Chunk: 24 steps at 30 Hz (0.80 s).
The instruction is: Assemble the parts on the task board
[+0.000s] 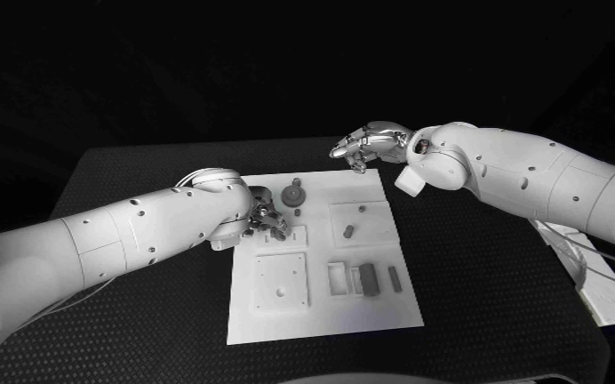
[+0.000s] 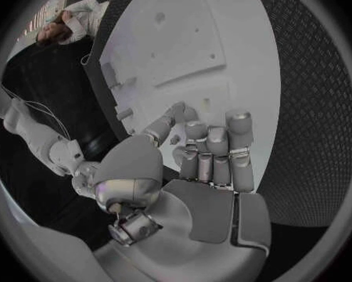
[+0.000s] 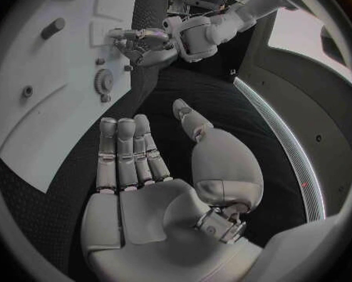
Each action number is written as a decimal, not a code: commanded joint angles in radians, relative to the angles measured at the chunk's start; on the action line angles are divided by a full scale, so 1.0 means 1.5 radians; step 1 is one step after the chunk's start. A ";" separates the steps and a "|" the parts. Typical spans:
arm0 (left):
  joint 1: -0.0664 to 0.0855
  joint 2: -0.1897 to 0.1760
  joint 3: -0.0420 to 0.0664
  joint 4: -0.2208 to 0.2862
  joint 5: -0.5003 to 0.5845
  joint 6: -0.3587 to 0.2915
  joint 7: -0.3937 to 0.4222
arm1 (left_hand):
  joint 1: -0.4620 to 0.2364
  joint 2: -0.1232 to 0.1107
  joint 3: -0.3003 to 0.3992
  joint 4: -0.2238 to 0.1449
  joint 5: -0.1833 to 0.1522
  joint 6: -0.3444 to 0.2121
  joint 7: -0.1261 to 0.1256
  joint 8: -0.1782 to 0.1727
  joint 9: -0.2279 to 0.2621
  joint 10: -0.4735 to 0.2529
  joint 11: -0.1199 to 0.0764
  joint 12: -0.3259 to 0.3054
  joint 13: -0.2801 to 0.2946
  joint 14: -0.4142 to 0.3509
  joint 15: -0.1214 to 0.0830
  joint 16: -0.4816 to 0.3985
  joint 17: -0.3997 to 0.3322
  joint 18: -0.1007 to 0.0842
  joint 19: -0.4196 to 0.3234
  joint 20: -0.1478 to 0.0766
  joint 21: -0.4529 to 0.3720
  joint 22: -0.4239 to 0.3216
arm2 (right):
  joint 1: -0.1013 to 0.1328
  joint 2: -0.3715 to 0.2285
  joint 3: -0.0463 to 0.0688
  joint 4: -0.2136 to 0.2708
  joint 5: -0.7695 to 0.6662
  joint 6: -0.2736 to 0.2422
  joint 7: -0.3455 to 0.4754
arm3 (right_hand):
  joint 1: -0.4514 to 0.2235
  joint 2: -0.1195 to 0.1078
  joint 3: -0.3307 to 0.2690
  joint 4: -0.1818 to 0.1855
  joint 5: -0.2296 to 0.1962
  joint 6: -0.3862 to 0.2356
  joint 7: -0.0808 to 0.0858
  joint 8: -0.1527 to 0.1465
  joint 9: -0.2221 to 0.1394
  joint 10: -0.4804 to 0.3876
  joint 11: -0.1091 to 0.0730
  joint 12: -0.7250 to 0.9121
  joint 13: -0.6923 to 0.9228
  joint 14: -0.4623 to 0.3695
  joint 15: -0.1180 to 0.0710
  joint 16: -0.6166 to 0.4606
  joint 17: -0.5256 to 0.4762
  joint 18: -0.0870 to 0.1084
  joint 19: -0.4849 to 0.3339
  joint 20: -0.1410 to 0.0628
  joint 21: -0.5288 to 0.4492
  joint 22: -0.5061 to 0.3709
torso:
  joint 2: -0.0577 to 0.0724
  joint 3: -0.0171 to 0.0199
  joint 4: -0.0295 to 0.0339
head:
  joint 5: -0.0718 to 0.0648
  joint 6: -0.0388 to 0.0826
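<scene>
Left hand (image 1: 266,213) lay low over the far-left part of the task board (image 1: 385,304), fingers curled down among the small parts there; whether it gripped one could not be told from any view. Right hand (image 1: 369,143) hung above the bench just beyond the board's far right corner, palm open, fingers straight and together, holding nothing.

Bench (image 1: 487,260) was black with a fine textured surface; the white task board sat at its middle.

On the board: a gear (image 1: 293,196) near the far edge, just beside the left hand; a square raised plate (image 1: 281,279) nearer the robot; dark upright blocks (image 1: 371,279) in a slotted holder to its right
</scene>
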 commanded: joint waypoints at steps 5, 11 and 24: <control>-0.001 0.001 0.000 0.000 -0.014 0.008 -0.002 | 0.052 0.045 0.034 -0.029 0.002 0.006 -0.001 0.000 0.001 0.005 0.000 0.000 -0.001 0.007 -0.018 0.004 -0.001 0.044 0.002 -0.012 0.002 0.011 | 0.000 0.000 0.000 0.001 -0.002 0.010 0.006 | -0.006 0.001 0.000 0.002 -0.004 -0.001 0.005 -0.004 -0.001 -0.004 0.001 0.003 -0.001 -0.006 0.000 0.004 -0.001 0.009 0.003 0.002 -0.003 -0.001 | 0.000 -0.0005 -0.0001 | 0.000 0.000; -0.001 0.002 0.000 -0.001 -0.014 0.016 -0.004 | 0.052 0.045 0.034 -0.029 0.002 0.006 -0.001 0.000 0.002 0.005 0.000 0.000 -0.001 0.007 -0.018 0.004 -0.001 0.044 0.002 -0.012 0.002 0.011 | 0.000 0.000 0.000 0.001 -0.002 0.011 0.006 | -0.006 0.001 0.000 0.002 -0.004 -0.001 0.005 -0.004 -0.001 -0.004 0.001 0.003 -0.001 -0.006 0.000 0.004 -0.001 0.009 0.003 0.002 -0.003 -0.001 | 0.000 0.0002 -0.0003 | 0.000 0.000; -0.001 0.004 -0.001 -0.001 0.003 0.022 -0.014 | 0.037 0.032 0.035 -0.017 0.002 0.007 0.000 -0.006 -0.002 0.004 0.000 -0.001 -0.002 0.007 -0.018 0.002 -0.002 0.043 0.001 -0.011 0.000 0.010 | 0.000 -0.001 0.000 0.002 -0.002 0.010 0.006 | -0.006 0.001 0.000 0.002 -0.004 -0.001 0.005 -0.004 -0.001 -0.004 0.001 0.004 -0.001 -0.006 0.000 0.004 -0.001 0.009 0.003 0.002 -0.003 -0.001 | 0.000 0.0004 -0.0006 | 0.000 -0.001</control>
